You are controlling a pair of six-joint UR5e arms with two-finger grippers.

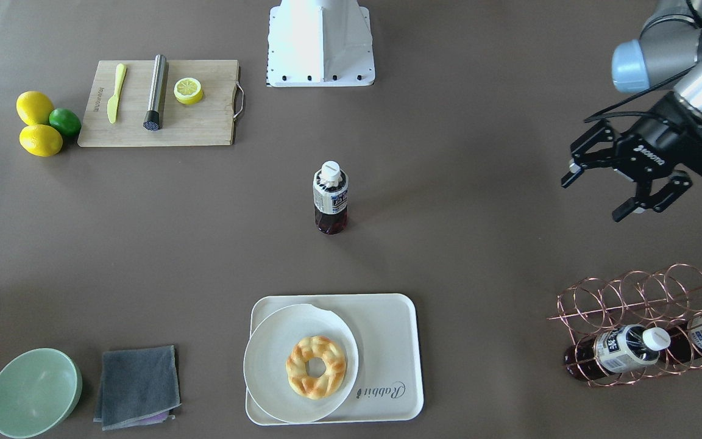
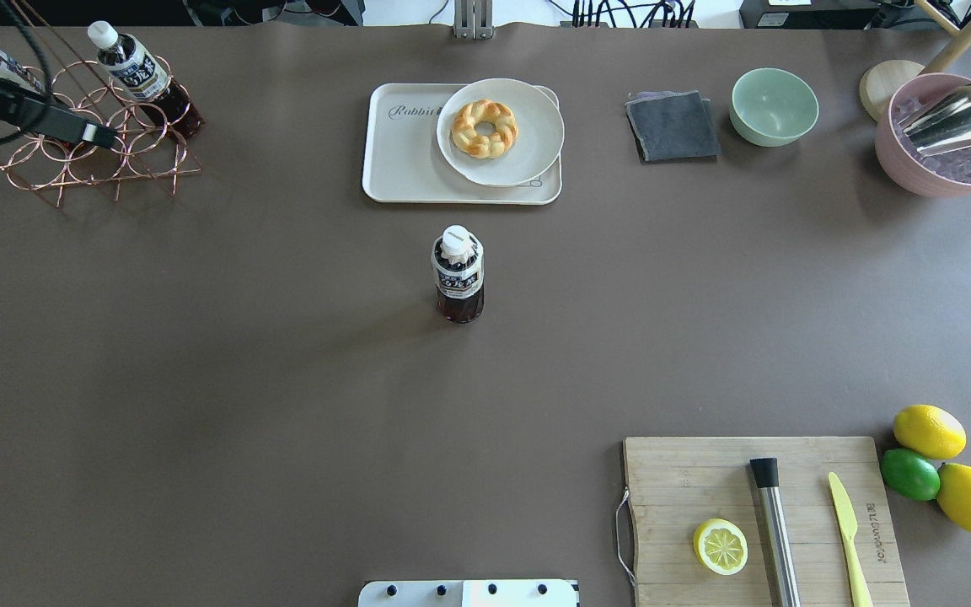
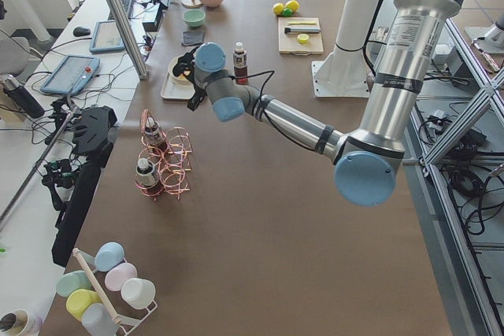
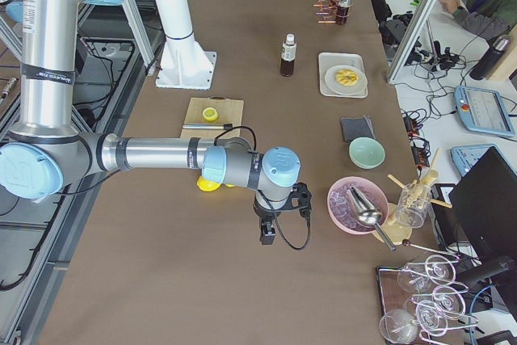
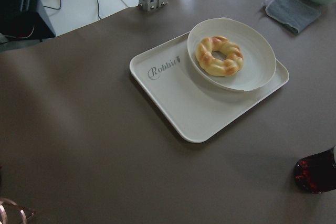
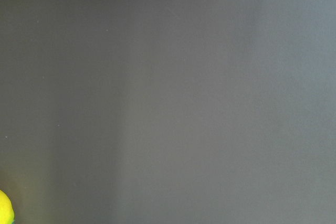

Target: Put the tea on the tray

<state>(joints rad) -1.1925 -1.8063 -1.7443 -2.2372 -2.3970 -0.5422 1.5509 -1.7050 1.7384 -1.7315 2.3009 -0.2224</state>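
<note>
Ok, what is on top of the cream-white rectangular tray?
A round white plate holding a braided ring doughnut covers one end; the lettered end is bare. The tray surface beneath the plate is hidden. The small clear bottle of dark tea stands on the table, apart.

The left arm [image 3: 291, 123] reached far out over the bench, and the left claw [image 1: 595, 196] hung in the air, fingers spread wide with nothing between them. The right arm [image 4: 153, 153] stretched out low and level, the right claw [image 4: 268, 232] pointing downward; it was wide open
</note>
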